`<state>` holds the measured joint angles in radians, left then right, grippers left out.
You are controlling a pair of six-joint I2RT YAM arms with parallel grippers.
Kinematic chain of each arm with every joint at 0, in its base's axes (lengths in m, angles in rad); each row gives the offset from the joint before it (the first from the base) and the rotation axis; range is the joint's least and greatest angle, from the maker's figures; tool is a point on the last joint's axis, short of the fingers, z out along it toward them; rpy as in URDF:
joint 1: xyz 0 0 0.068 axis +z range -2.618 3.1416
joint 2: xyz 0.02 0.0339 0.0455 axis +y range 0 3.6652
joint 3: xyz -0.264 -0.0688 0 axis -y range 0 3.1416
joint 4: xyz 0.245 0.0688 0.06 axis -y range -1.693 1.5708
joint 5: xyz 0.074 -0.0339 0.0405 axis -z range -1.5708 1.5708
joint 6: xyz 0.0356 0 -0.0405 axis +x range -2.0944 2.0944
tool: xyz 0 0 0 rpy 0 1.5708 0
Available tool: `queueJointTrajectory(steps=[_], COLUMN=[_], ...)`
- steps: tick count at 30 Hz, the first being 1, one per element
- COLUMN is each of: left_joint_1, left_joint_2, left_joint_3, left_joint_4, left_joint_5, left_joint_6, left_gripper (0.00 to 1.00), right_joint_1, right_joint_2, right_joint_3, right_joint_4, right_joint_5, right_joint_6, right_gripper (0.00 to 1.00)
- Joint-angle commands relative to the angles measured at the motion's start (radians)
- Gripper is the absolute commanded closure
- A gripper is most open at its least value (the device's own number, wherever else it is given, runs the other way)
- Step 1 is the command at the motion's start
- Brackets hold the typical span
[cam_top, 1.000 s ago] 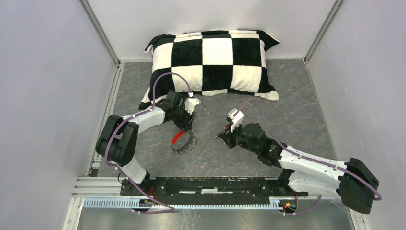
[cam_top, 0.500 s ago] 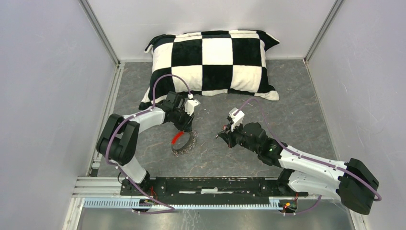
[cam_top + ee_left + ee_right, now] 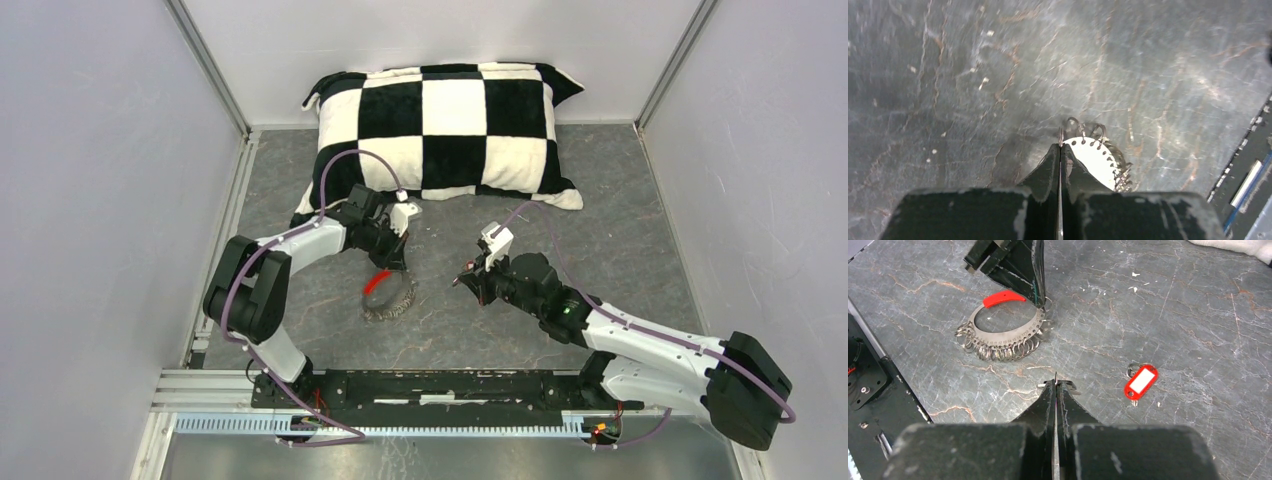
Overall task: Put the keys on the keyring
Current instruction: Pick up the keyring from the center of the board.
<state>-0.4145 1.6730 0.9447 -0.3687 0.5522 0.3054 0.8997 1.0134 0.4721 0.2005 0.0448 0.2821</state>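
A: Left gripper [image 3: 1060, 147]?
B: Fingers pressed together, nipping the rim of the keyring [image 3: 1003, 337]. The keyring lies on the tabletop [image 3: 620, 200], left of middle, toward the near edge.
A: Right gripper [image 3: 1056, 387]?
B: Closed. There is a thin metal bit at the tips, unidentifiable. The red-headed key [image 3: 1140, 381] lies just beyond it, near mid-tabletop, well apart from the keyring.

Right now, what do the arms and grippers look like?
Both the left arm and right arm have white links, black joints, a looping purple cable and a white camera block at the wrist. The right arm shows a green light. The left gripper and right gripper are black with tapered wedge fingers.
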Motion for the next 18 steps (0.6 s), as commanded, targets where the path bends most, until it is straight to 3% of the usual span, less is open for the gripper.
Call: queueJointTrajectory(steps=[1,12,18], left_joint_1=[0.003,-0.007,-0.009], left_joint_2=[-0.065,-0.554,-0.789], left_joint_3=[0.105,0.064,-0.011], left_joint_4=[-0.103,-0.249,-0.246], left_joint_5=[0.151,0.491,0.621], left_joint_6=[0.118,0.696,0.876], left_gripper=[0.98,0.98,0.98], right_joint_1=[-0.017,-0.034,-0.033], right_joint_2=[-0.03,-0.145,-0.199], right_joint_3=[-0.004,-0.029,-0.031], right_joint_4=[0.011,-0.024,-0.011], right_joint_5=[-0.007,-0.023,-0.043], right_joint_6=[-0.014,-0.03,-0.039], right_gripper=[1.0,1.0,1.0])
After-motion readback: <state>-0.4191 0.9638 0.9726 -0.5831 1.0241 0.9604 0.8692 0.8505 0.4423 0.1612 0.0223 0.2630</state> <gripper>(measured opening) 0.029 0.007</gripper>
